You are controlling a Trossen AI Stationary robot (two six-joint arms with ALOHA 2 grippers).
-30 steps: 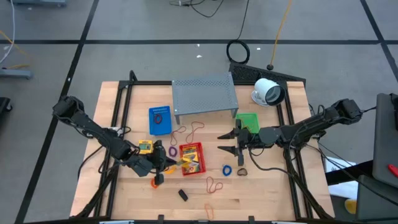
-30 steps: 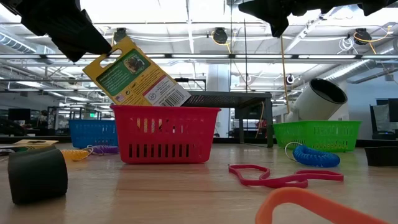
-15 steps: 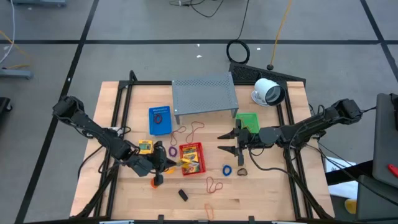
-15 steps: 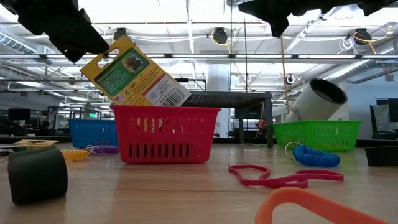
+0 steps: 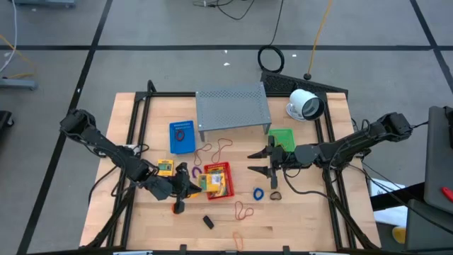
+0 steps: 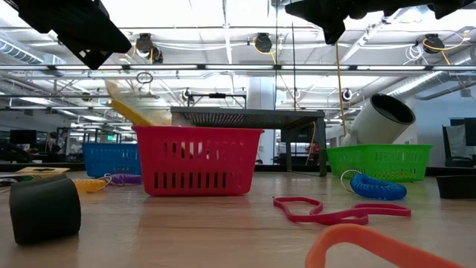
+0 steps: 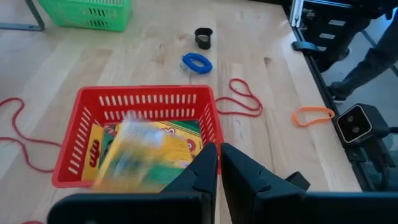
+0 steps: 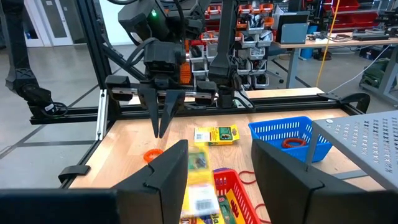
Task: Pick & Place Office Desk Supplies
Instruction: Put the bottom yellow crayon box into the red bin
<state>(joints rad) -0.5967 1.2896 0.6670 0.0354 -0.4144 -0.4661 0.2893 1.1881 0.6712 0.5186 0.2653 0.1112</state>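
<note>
The left claw (image 5: 185,185) hangs clenched and empty beside the red slotted plastic basket (image 5: 228,188); the yellow green-labelled packet (image 7: 138,155), blurred, drops inside. Landing tilted, it may lodge against the rim.

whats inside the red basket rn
Yellow packets lie in the red basket, the top one blurred. Whatever lies beneath them is covered. In the low view the basket wall hides most of the contents.
</note>
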